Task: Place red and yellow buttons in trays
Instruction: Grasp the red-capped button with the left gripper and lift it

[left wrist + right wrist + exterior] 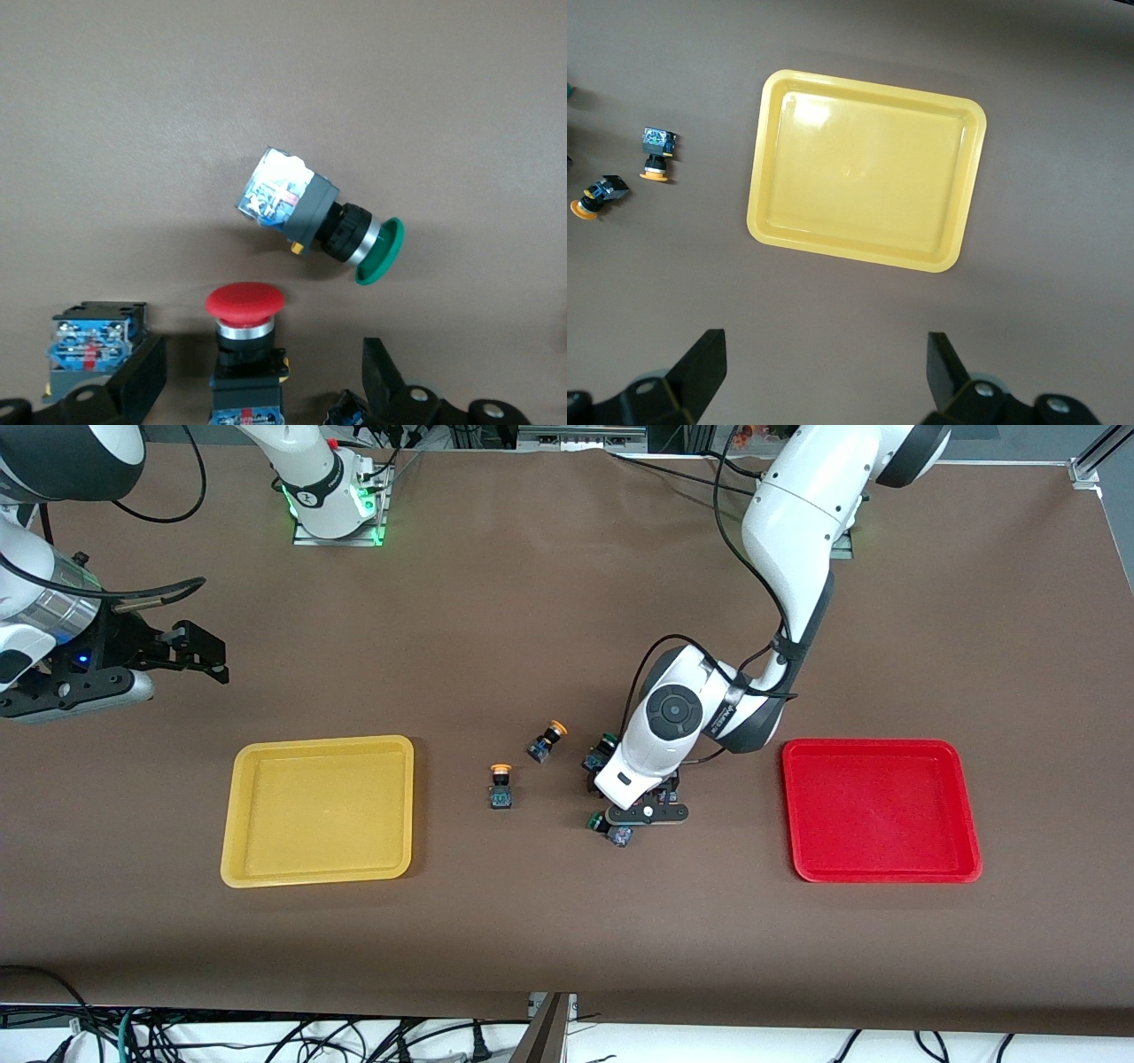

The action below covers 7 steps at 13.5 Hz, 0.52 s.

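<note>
My left gripper (645,804) is down among a cluster of buttons between the trays. In the left wrist view it (263,356) stands open around a red button (245,305) lying on its side, with a gap on each side. The front view hides that button under the hand. Two yellow buttons (500,776) (549,740) lie toward the yellow tray (323,741); the right wrist view shows them too (656,152) (595,197). The red tray (873,745) lies toward the left arm's end. My right gripper (208,660) (824,350) hangs open and holds nothing, over bare table beside the yellow tray (859,168).
A green button (310,212) lies on its side close to the red one; green caps show in the front view (607,741) (595,822). Another switch body (89,332) sits against one left finger. Both trays hold nothing.
</note>
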Motion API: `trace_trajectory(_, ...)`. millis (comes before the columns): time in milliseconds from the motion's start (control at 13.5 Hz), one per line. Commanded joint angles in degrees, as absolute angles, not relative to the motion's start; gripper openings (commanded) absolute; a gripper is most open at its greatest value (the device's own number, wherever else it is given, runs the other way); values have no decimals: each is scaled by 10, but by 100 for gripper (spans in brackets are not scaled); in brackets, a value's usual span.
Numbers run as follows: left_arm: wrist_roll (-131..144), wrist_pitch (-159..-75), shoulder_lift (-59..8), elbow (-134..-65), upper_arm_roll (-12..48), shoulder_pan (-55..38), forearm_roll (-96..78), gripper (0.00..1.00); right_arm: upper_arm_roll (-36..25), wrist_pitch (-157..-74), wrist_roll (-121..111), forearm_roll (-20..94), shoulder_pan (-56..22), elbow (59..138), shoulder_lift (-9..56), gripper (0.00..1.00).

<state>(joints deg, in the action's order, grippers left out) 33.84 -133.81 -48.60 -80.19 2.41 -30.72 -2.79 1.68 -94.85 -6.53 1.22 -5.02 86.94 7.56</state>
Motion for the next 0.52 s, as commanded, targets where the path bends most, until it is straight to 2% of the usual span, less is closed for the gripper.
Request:
trace_trajectory(0, 344, -1339, -495, -788, 14, -315, -25, 96, 18, -961, -73, 17, -46, 860, 76, 100)
trace_trajectory(74, 344, -1339, -495, -789, 14, -315, -25, 94, 18, -965, -73, 17, -46, 859, 76, 99)
trace_trajectory(296, 344, -1339, -494, -792, 13, -314, -22, 74, 19, -974, -73, 17, -47, 857, 75, 100)
trace_trajectory(444, 344, -1339, -494, -794, 13, -313, -19, 66, 19, -985, -74, 17, -47, 853, 75, 100)
